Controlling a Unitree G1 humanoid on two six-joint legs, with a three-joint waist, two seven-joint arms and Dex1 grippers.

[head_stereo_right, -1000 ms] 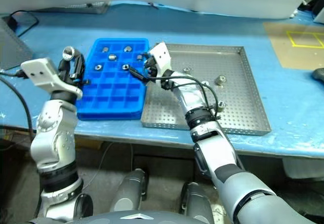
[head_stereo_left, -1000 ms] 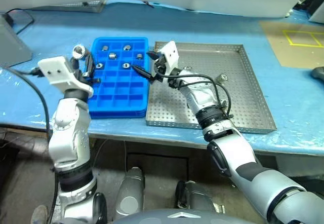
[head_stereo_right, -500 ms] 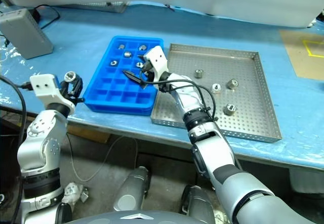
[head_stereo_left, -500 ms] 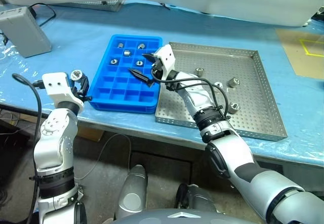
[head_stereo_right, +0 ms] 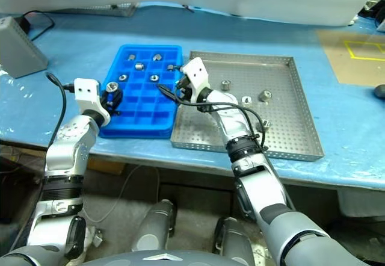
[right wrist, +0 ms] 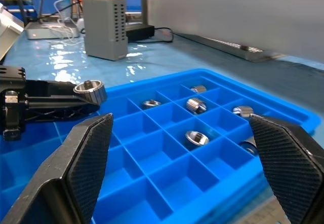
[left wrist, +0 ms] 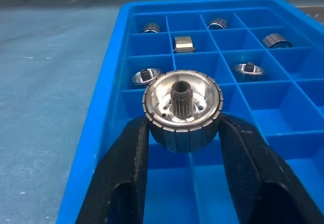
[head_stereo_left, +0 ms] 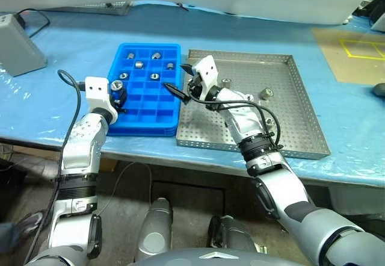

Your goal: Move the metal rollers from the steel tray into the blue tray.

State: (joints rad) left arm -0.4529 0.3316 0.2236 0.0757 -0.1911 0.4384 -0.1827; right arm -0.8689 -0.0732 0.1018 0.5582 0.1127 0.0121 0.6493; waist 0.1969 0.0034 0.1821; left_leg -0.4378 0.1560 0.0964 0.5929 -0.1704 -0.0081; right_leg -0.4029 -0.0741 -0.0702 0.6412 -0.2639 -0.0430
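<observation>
Two trays sit side by side on the blue-covered worktop (head_stereo_left: pixel 54 106): the blue tray (head_stereo_left: pixel 157 123) at nine o'clock of the steel tray (head_stereo_left: pixel 301 112). A grey box (head_stereo_left: pixel 17 49) rests far at ten o'clock. Left gripper (left wrist: pixel 182 133) has its jaws clamped on a metal roller (left wrist: pixel 183 109) over the blue tray's near-left cells; right gripper (right wrist: pixel 187 158) jaws stand wide apart above the trays' seam. Four rollers (head_stereo_left: pixel 265 93) remain in the steel tray.

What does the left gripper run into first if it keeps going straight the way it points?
Nothing close, it seems: the left gripper, shut on a roller, points level over the blue tray. The roller rides above the dividers. Depth is unclear, so clearance over the rollers already placed is a guess.
</observation>
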